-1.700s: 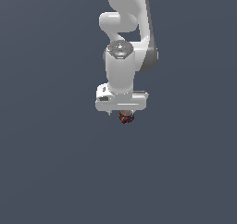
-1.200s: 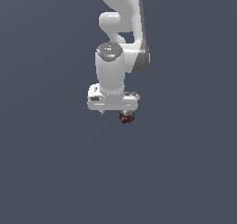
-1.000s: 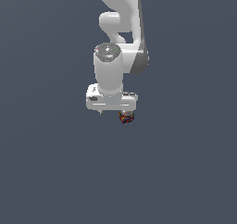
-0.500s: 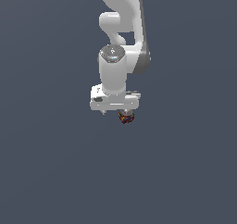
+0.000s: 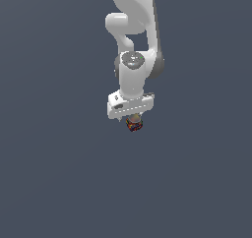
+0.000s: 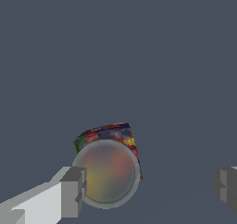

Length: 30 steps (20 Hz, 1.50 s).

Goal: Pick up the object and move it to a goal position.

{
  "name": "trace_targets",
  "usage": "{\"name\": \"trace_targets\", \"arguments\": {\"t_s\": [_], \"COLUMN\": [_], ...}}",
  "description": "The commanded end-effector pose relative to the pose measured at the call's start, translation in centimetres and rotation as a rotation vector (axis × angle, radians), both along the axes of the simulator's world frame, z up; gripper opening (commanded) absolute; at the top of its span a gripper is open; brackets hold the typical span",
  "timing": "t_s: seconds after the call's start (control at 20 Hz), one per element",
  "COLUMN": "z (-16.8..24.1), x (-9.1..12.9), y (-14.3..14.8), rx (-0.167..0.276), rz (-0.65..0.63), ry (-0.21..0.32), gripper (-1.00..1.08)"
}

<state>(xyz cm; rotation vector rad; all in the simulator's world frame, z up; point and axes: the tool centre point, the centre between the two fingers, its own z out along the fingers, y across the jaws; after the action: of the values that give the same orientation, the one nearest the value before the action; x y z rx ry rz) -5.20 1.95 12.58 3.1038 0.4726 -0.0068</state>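
The object (image 5: pixel 133 125) is a small stubby can with a mottled red, blue, yellow and dark wall. It stands on the grey floor, partly hidden under my white gripper (image 5: pixel 129 118) in the exterior view. In the wrist view the can (image 6: pixel 107 170) shows its round grey top between my fingers. One finger (image 6: pixel 74 190) is right beside the can, and I cannot tell if it touches. The other finger (image 6: pixel 225 185) is well apart from it. My gripper (image 6: pixel 149 187) is open and holds nothing.
A flat, plain grey floor (image 5: pixel 59 183) lies all around the can. The white arm (image 5: pixel 135 30) rises above the gripper towards the top of the exterior view.
My hand shifted to the exterior view's left, then back to the right, turning a little over the can. The can has stayed in place.
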Motion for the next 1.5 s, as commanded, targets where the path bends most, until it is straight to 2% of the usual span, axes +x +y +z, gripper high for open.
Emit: {"name": "trace_targets", "arguments": {"t_s": [0.0,0.45,0.8,1.45], "z": [-0.6,-1.7,-2.3,-6.8], "x": [-0.9,-2.6,-2.6,-2.7], "y": [0.9,2.5,2.5,2.5], "rx": [0.001,0.003,0.003,0.003], "rz": [0.066,0.185,0.183,0.189], "ry": [-0.001,-0.004,-0.003,-0.004], "gripper": [1.0,1.0,1.0,1.0]}}
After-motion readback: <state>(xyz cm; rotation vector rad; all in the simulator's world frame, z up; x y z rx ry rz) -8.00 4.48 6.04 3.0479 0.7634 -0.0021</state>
